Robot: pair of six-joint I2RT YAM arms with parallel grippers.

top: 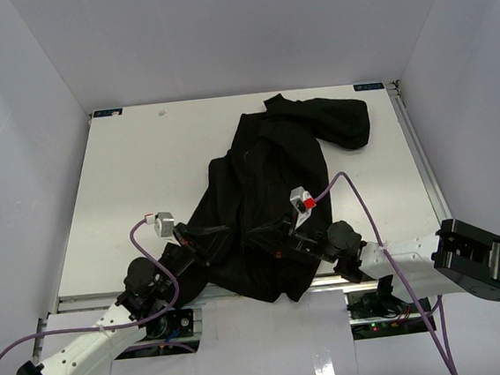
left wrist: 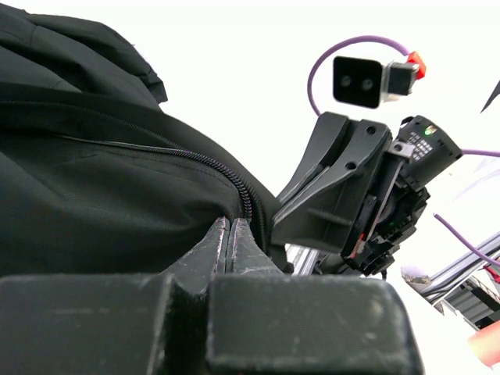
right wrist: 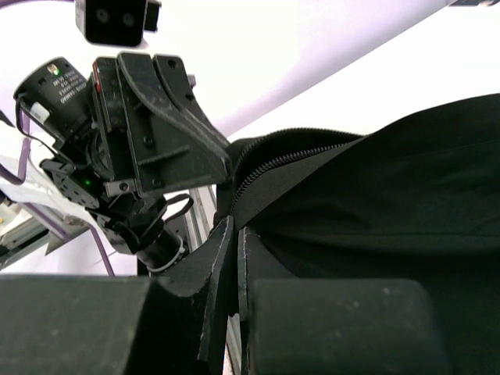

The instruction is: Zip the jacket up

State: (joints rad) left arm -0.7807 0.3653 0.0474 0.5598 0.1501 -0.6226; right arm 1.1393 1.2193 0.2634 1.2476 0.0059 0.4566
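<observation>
The black jacket [top: 268,186] lies crumpled on the white table [top: 143,180], running from the far right down to the near edge. My left gripper [top: 222,234] and right gripper [top: 256,236] face each other at its lower front, close together. In the left wrist view my left gripper [left wrist: 230,224] is shut on the jacket [left wrist: 94,187] right below the zipper teeth [left wrist: 211,164], with the right gripper's body just beyond. In the right wrist view my right gripper [right wrist: 235,228] is shut on the jacket edge [right wrist: 391,203] beside the zipper teeth [right wrist: 289,160].
White walls enclose the table on three sides. A metal rail [top: 93,300] runs along the near edge by the arm bases. Purple cables [top: 362,203] loop above both wrists. One sleeve is bunched at the far right [top: 345,121].
</observation>
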